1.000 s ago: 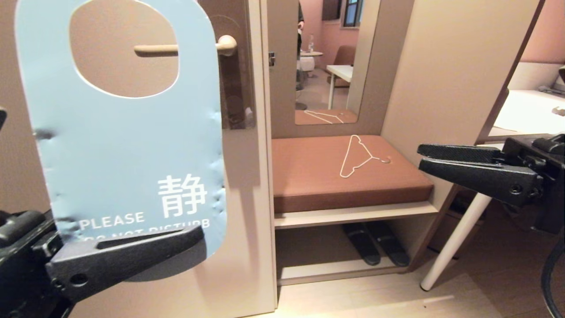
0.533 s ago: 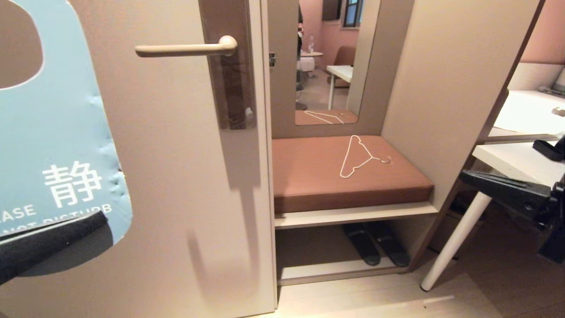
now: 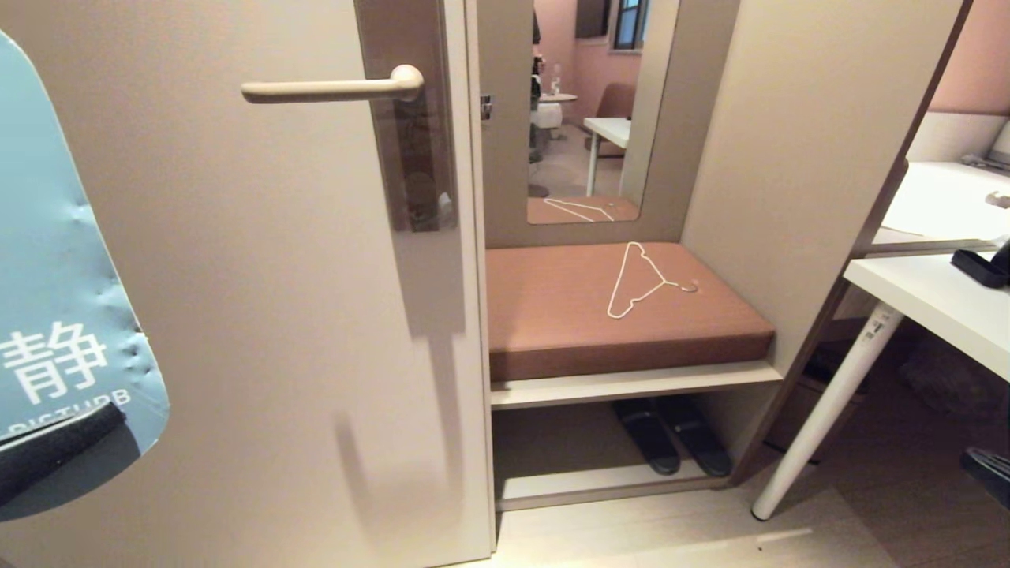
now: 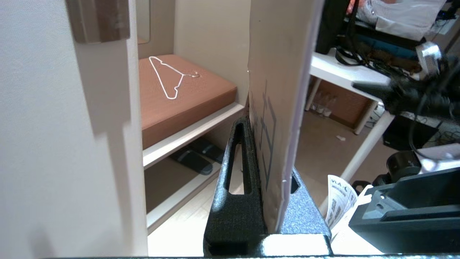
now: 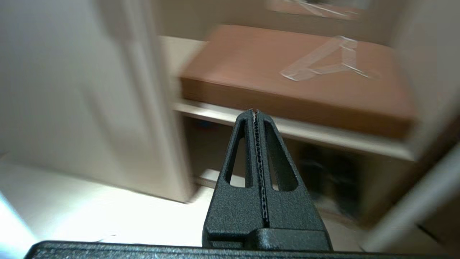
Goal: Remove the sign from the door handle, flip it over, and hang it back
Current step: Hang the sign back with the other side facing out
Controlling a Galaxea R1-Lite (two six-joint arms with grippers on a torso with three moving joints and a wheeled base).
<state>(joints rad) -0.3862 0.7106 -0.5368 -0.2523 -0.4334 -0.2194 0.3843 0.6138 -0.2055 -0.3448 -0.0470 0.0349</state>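
The sign (image 3: pixel 63 276) shows its blue-grey face with white lettering at the left edge of the head view, well left of and below the door handle (image 3: pixel 331 88). The cream handle is bare on its tall brown plate (image 3: pixel 410 118). My left gripper (image 4: pixel 266 144) is shut on the sign's lower end; the card (image 4: pixel 284 79) stands edge-on between the jaws, and one black finger (image 3: pixel 47 454) crosses its bottom. My right gripper (image 5: pixel 255 113) is shut and empty, low to the right, with only a dark tip (image 3: pixel 988 472) showing in the head view.
Right of the door, a brown cushioned bench (image 3: pixel 552 331) carries a white wire hanger (image 3: pixel 643 280), with a mirror (image 3: pixel 592 110) above and black slippers (image 3: pixel 671 434) below. A white desk (image 3: pixel 939 300) with a slanted leg (image 3: pixel 821 418) stands at the right.
My left gripper carried the sign left, away from in front of the handle to the view's edge. My right gripper closed and dropped from mid-right toward the lower right corner.
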